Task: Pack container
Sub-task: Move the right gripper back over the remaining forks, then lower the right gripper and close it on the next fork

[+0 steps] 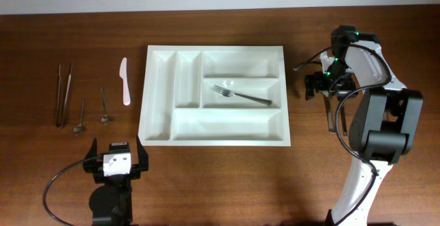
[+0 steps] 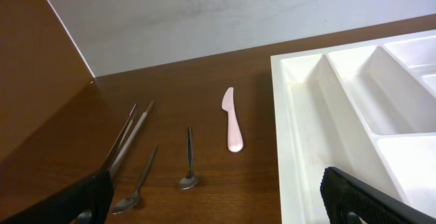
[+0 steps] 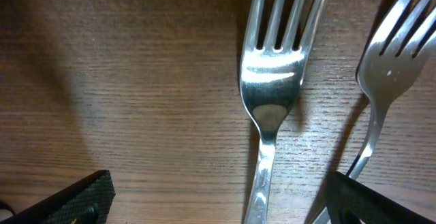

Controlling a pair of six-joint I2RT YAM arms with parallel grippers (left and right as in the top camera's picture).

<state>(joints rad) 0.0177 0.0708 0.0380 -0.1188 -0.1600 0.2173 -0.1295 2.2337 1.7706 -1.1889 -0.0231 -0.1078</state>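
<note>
The white container [image 1: 158, 95] lies mid-table, and its far-left corner shows in the left wrist view [image 2: 300, 129]. One metal fork [image 1: 242, 95] lies in its middle long compartment. My right gripper [image 1: 324, 86] is low over the table, right of the container. In the right wrist view it is open [image 3: 221, 203] with its fingers either side of a fork's handle [image 3: 272, 94]. A second fork [image 3: 385, 67] lies close to the right finger. My left gripper [image 1: 117, 159] is open and empty near the front edge [image 2: 218, 207].
Left of the container lie a pink plastic knife [image 1: 125, 82] [image 2: 233, 118], two small spoons [image 1: 104, 106] [image 1: 80, 116] and metal tongs [image 1: 64, 94] [image 2: 129, 135]. A pale wall runs along the table's far edge.
</note>
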